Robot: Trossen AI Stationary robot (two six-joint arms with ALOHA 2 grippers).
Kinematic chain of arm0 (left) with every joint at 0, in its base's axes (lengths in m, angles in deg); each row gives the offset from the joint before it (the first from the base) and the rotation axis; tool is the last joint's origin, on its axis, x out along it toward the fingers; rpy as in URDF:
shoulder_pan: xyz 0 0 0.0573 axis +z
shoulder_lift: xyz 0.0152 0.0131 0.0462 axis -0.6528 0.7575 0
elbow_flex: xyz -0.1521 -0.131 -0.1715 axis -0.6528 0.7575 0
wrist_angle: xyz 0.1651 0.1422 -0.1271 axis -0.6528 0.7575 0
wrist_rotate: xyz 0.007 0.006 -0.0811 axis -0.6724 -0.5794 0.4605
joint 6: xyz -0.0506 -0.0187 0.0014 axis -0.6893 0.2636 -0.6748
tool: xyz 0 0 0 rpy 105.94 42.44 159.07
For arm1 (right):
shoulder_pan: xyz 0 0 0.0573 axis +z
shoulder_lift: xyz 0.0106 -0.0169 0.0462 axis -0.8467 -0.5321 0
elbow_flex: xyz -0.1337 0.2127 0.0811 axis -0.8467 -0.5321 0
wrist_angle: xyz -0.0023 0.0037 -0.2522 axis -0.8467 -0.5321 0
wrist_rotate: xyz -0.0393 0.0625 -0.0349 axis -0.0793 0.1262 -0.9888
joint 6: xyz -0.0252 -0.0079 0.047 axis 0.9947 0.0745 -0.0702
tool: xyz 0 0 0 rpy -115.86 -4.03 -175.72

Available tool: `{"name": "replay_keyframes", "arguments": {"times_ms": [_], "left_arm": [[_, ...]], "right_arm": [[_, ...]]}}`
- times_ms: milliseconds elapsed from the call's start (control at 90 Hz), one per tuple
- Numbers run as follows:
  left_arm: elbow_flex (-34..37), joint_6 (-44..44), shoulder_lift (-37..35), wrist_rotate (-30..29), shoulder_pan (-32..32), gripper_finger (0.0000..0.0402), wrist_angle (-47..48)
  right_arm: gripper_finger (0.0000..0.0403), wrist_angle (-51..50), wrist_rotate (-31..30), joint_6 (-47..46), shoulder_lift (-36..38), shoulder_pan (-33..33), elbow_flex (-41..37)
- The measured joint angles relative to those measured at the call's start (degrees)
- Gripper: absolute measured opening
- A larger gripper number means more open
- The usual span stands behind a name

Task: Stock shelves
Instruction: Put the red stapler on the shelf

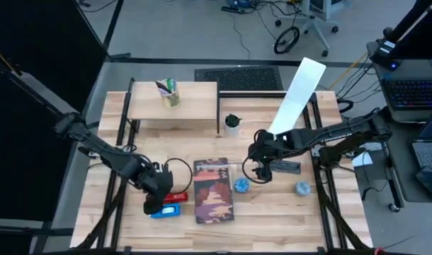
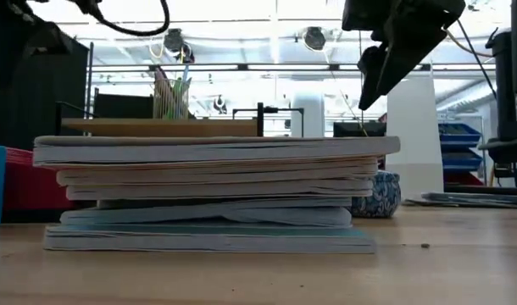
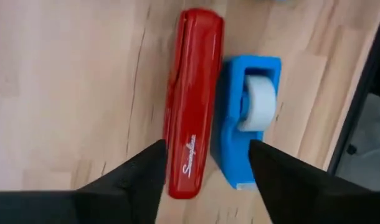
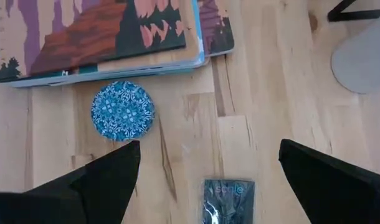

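left wrist view shows my left gripper (image 3: 202, 171) with its two dark fingers spread apart, hovering over a red stapler (image 3: 192, 99) that lies flat on the table (image 3: 71, 93). one finger sits off the stapler's outer side, the other over the blue tape dispenser (image 3: 249, 121) that touches the stapler along its length. nothing is clamped between the fingers.

seen from above, that gripper sits at the table's front left, the stapler and dispenser just beside a stack of books (image 1: 213, 190) with a canyon picture on the top cover.

my right gripper (image 4: 209, 171) hangs above the table with its fingers wide apart and empty. under it lie a round blue patterned tin (image 4: 123, 111), near the corner of the books, and a small dark packet (image 4: 226, 199) on bare wood. from above, this gripper is right of the books, near the table's middle.

farther back, the low wooden shelf (image 1: 175, 106) on black legs stands at the rear left of the table, holding a cup of pens (image 1: 169, 93). a small potted plant (image 1: 232, 125) stands just off its right end. the tall white file holder (image 1: 298, 95) stands at the rear right.
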Motion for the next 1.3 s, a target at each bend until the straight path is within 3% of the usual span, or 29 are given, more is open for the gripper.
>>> {"name": "replay_keyframes", "arguments": {"times_ms": [200, 522, 800, 1011, 1211, 1300], "left_arm": [[1.5, -1.0, 1.7, 0.3, -1.4, 0.0270, 1.7], [9.1, -2.9, 1.6, 0.6, -4.4, 0.0272, -3.7], [15.1, -3.3, 1.6, -0.2, -4.5, 0.0268, -13.6], [19.2, -5.7, 3.3, 2.4, -4.3, 0.0227, -17.8], [18.8, -7.3, 3.7, 2.8, -3.7, 0.0114, -18.5], [18.7, -9.0, 3.7, 2.9, -3.6, 0.0109, -18.3]], "right_arm": [[0.0363, 1.1, 0.0, 0.0, 0.0, 0.0, 0.0], [0.0363, 1.8, 0.0, 0.0, 0.0, 0.0, 0.0], [0.0363, 2.1, 0.0, 0.2, 0.0, 0.0, 0.0], [0.0363, 2.1, 0.0, 0.2, 0.0, 0.0, 0.0], [0.0363, 2.0, 0.0, 0.2, 0.0, 0.0, 0.0], [0.0363, 2.0, -0.1, 0.2, 0.0, 0.0, 0.0]]}}
